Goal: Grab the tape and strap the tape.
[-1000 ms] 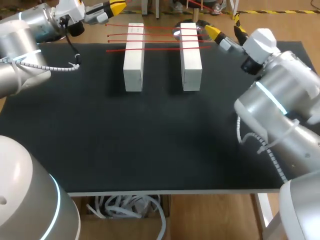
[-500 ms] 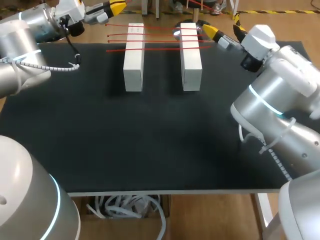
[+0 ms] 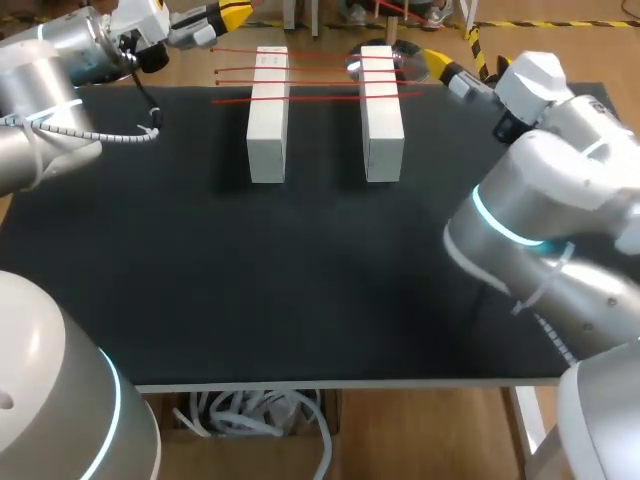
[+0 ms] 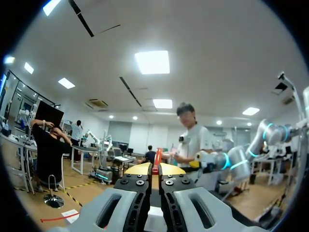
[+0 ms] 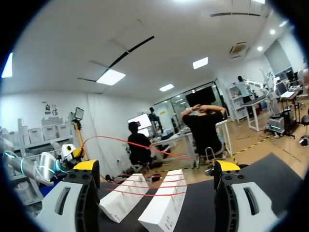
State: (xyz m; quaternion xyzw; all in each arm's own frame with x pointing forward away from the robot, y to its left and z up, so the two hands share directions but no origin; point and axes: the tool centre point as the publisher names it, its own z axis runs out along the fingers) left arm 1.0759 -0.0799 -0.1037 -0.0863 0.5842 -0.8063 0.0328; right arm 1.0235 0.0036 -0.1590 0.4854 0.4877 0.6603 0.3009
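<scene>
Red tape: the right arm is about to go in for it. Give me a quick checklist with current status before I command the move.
1. Left jaws shut on the thin red tape: ok, red shows pinched between the yellow tips in the left wrist view.
2. Right jaws open with nothing between them: ok.
3. Tape strands stretched across both white rectangular blocks: ok, several lines span them.
4. Blocks lying side by side, apart, on the black mat: ok.
5. Where the tape's free end lies for the right jaws to take: cannot tell.
</scene>
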